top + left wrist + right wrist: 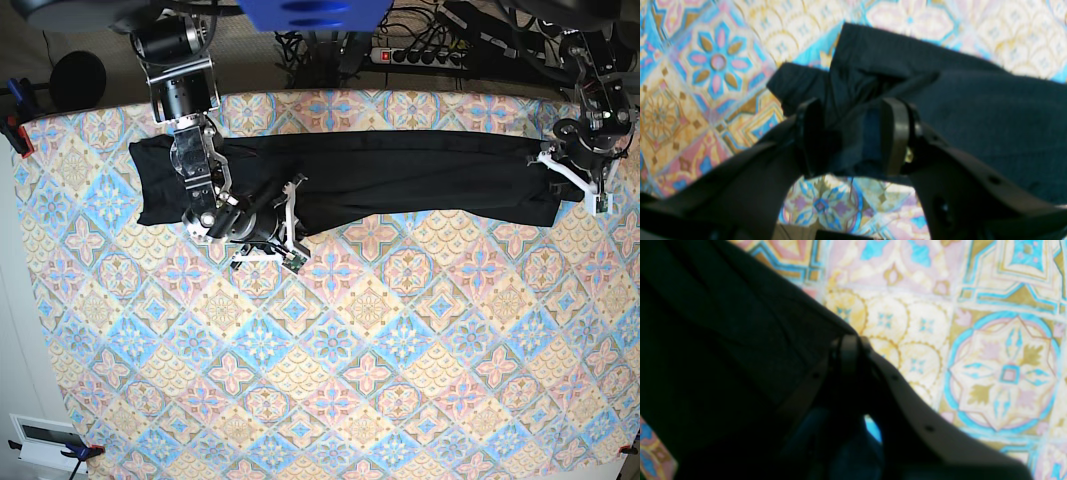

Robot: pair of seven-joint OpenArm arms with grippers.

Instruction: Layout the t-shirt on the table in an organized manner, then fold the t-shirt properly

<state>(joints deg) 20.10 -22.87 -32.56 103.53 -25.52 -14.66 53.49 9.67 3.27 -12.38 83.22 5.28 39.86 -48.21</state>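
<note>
The black t-shirt (400, 170) lies stretched in a long band across the far part of the patterned table (350, 380). My left gripper (565, 185) is at its right end. In the left wrist view the fingers of the left gripper (853, 133) are part open and empty, high above the t-shirt. My right gripper (295, 225) sits at the lower hem, left of centre. In the right wrist view the right gripper (848, 350) has its tips together on the edge of the t-shirt (723, 340), over the table (973, 340).
A power strip (430, 55) and cables lie behind the far edge. Clamps (15, 130) hold the cloth at the left corner. A white box (45, 440) sits off the near-left corner. The near half of the table shows only its cloth.
</note>
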